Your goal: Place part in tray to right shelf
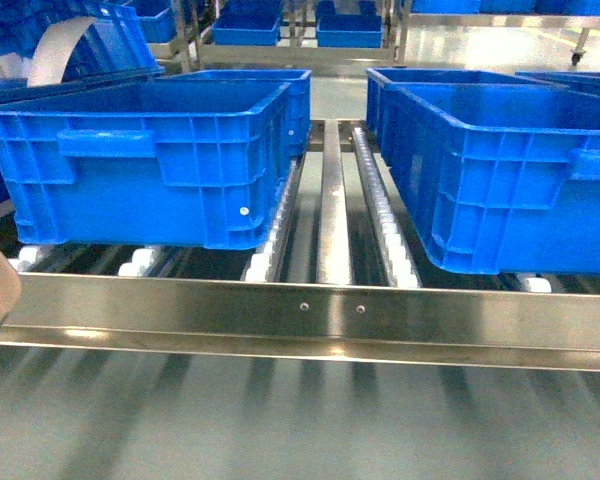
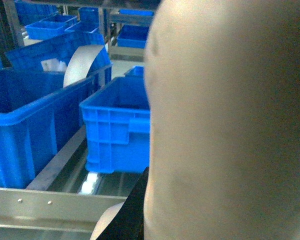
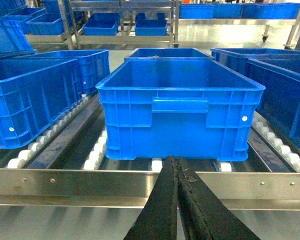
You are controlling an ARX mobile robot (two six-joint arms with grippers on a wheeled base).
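- The beige part [image 2: 230, 120] is filling much of the left wrist view, just before the right shelf [image 1: 300, 305]; the left hand's grip is hidden, though probably holding it.
- The right hand [image 3: 176, 200] is hovering closed and empty.
- The part is showing.
- The tray is looking light, stiff and slick; gripping the handle seems best.

My right end effector [image 3: 177, 200] shows two long matte-black fingers [image 3: 160, 210], tapering to thin tips, with rough, slightly frayed inner edges.

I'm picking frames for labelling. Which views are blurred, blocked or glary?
Head view: rail glares, foreground smeared, crates fairly sharp. Left wrist view: blurred part blocks the right half. Right wrist view: sharpest; floor glare at back, right gripper jaws shut, dark.
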